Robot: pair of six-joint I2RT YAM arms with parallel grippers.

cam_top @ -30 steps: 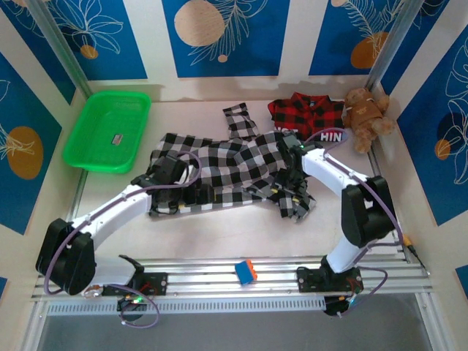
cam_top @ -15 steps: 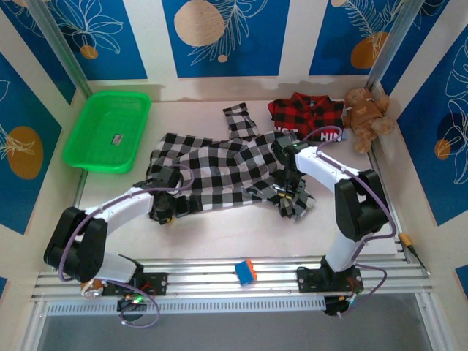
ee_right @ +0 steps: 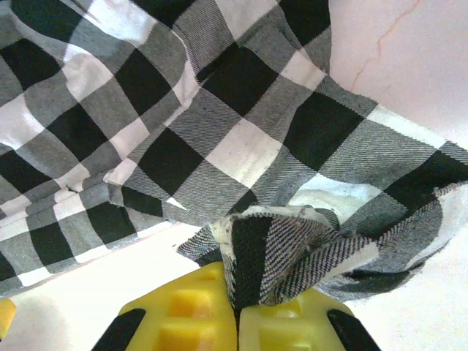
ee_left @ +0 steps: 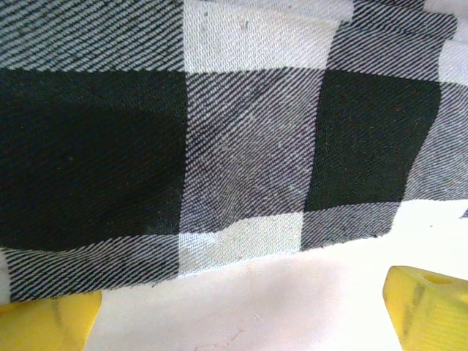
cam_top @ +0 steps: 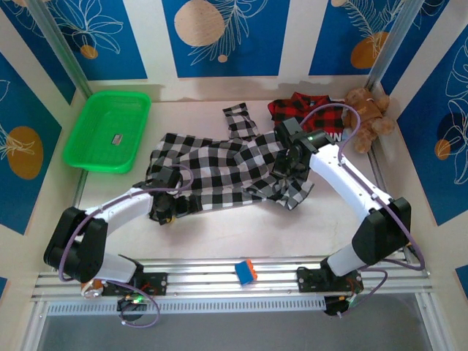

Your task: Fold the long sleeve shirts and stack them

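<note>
The black-and-white checked shirt (cam_top: 219, 170) lies spread across the middle of the table. My right gripper (cam_top: 284, 167) is shut on a bunched pinch of its right side, and the cloth (ee_right: 219, 131) hangs up from the yellow fingers (ee_right: 183, 314). My left gripper (cam_top: 162, 208) sits low at the shirt's near-left hem. Its yellow fingertips (ee_left: 428, 311) stand wide apart on bare table, with the hem (ee_left: 219, 139) just beyond them. The red-and-black plaid shirt (cam_top: 311, 110) lies folded at the back right, partly behind the right arm.
A green basket (cam_top: 108, 130) stands at the back left. A brown teddy bear (cam_top: 369, 115) sits in the back right corner beside the red shirt. A small blue-and-orange block (cam_top: 246, 271) rests on the front rail. Bare table runs along the front.
My right gripper closed on the checked shirt's right side and drew it up and back, gathering that flap inward. My left gripper slid toward the near-left hem, then held still.
</note>
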